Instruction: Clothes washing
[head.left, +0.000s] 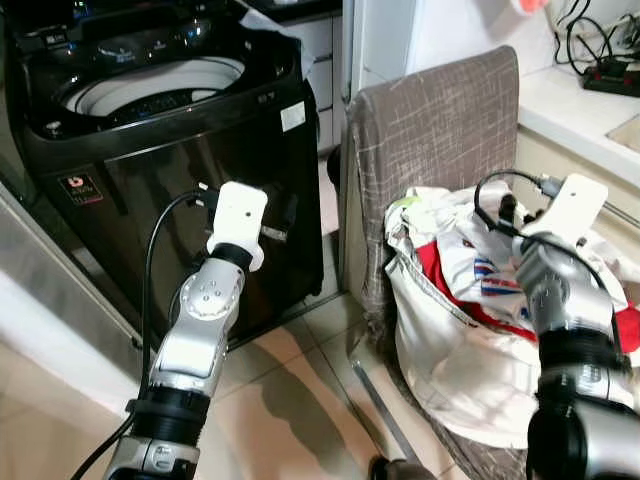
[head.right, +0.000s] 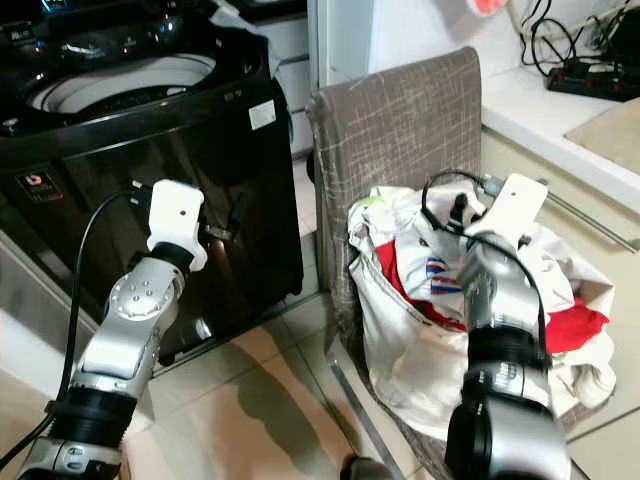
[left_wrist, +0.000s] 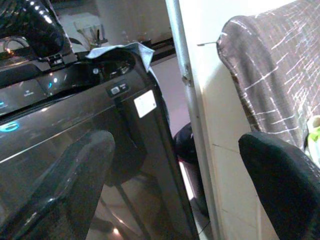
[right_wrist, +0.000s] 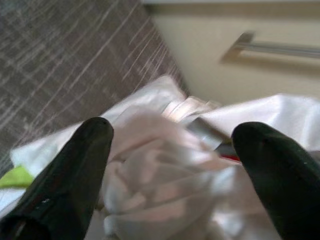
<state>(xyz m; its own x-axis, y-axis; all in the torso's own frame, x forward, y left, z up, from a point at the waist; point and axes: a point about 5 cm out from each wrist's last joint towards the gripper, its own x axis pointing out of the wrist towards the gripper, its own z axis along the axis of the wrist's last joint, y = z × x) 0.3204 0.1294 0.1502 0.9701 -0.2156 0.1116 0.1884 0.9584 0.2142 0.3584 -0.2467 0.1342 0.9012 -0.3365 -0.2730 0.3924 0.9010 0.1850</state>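
Note:
A black top-loading washing machine (head.left: 150, 150) stands at the left with its lid up and its white drum opening (head.left: 150, 85) in sight. To its right, a pile of white and red clothes (head.left: 450, 300) lies on the seat of a chair (head.left: 440, 130) draped in grey-brown fabric. My left gripper (left_wrist: 177, 145) is raised in front of the machine's front panel, open and empty. Just over the top of the pile hovers my right gripper (right_wrist: 175, 130), open, with crumpled white cloth (right_wrist: 150, 185) between and below its fingers.
A cream cabinet with a metal handle (right_wrist: 275, 47) and a counter carrying a power strip (head.left: 610, 70) stand to the right of the chair. A white door frame (left_wrist: 200, 125) rises between machine and chair. Tiled floor (head.left: 290, 400) lies in front.

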